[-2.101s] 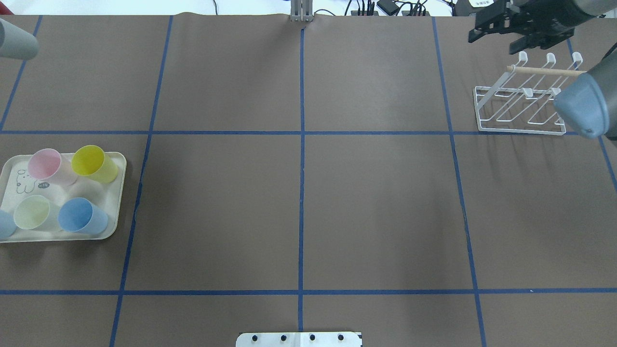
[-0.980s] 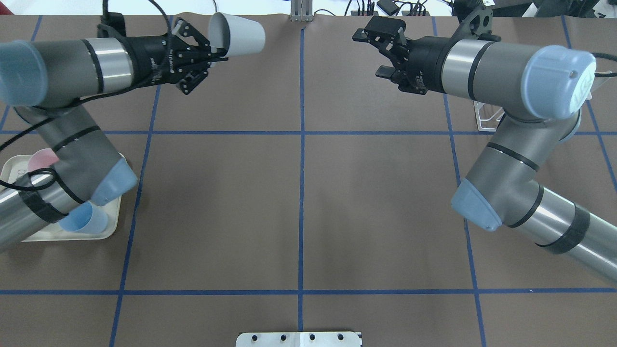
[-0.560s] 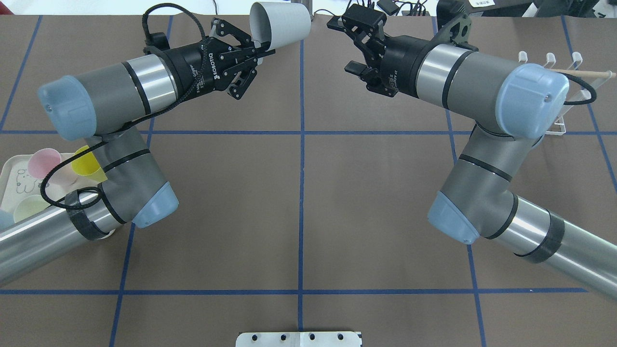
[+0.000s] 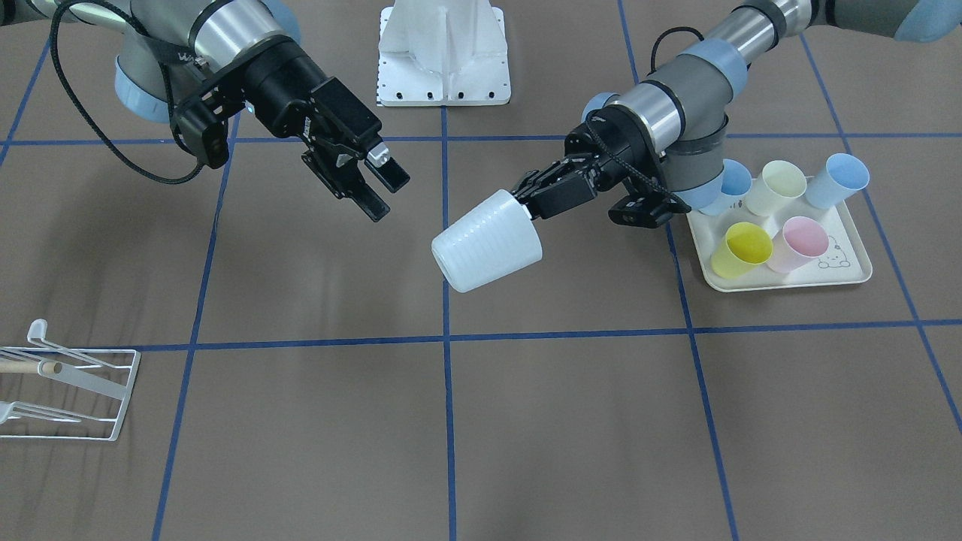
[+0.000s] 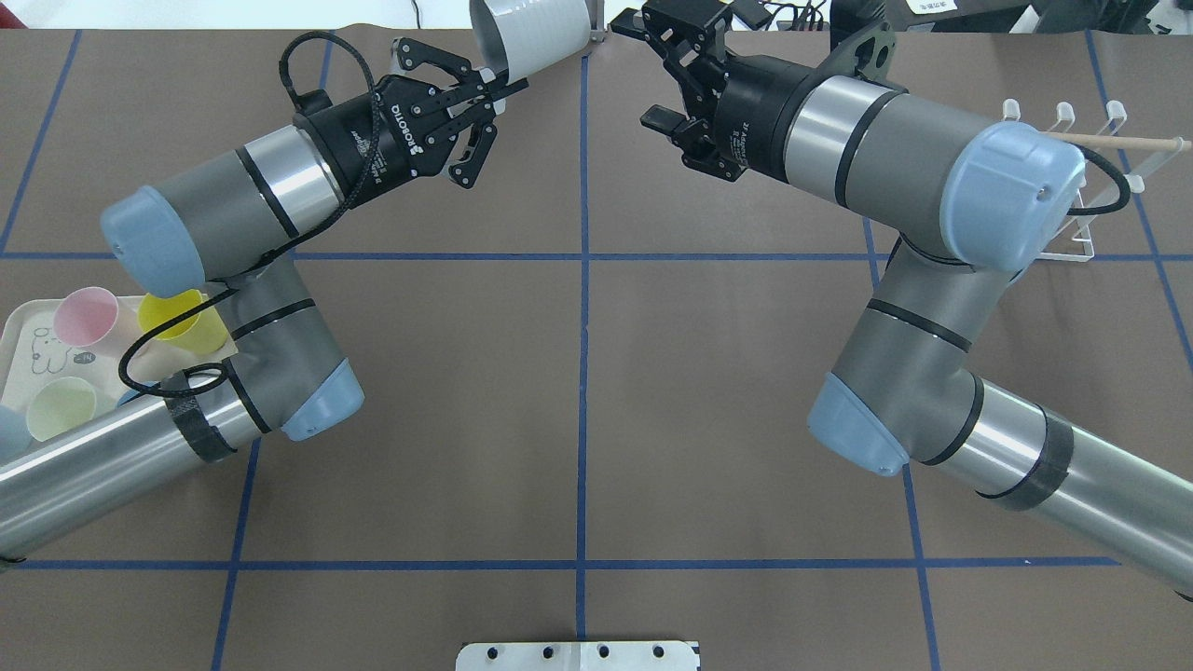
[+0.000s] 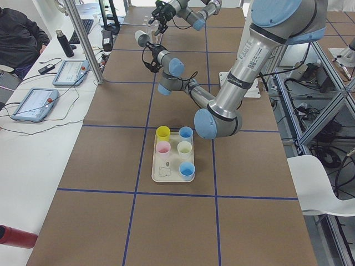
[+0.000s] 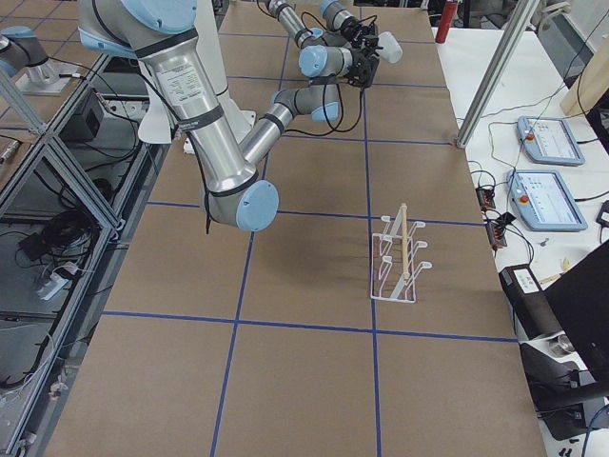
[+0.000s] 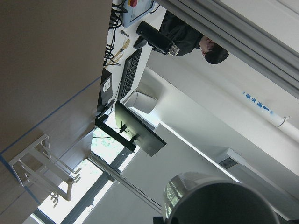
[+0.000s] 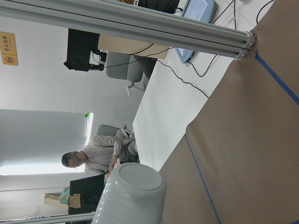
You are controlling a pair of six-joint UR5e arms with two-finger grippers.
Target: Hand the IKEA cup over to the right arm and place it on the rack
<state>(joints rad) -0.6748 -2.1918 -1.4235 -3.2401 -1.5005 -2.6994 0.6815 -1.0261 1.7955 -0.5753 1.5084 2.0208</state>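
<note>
My left gripper (image 4: 526, 201) is shut on the rim of a white ribbed cup (image 4: 487, 240) and holds it on its side above the table's far middle. The cup's closed base points toward my right gripper (image 4: 387, 194), which is open and empty a short gap away. In the overhead view the cup (image 5: 531, 33) sits at the top edge, between the left gripper (image 5: 501, 86) and the right gripper (image 5: 648, 70). The cup also shows in the left wrist view (image 8: 215, 200) and the right wrist view (image 9: 131, 193). The white wire rack (image 5: 1062, 116) with its wooden dowel stands at the far right, partly hidden by the right arm.
A cream rabbit-print tray (image 4: 782, 282) on the robot's left holds several coloured cups, such as a yellow one (image 4: 740, 248) and a pink one (image 4: 800, 242). The rack (image 4: 68, 376) stands alone near the far edge. People sit at desks beyond the table.
Both arms have swung in over the far middle of the table. The left gripper has carried the white cup toward the right gripper, and the gap between them has narrowed.
</note>
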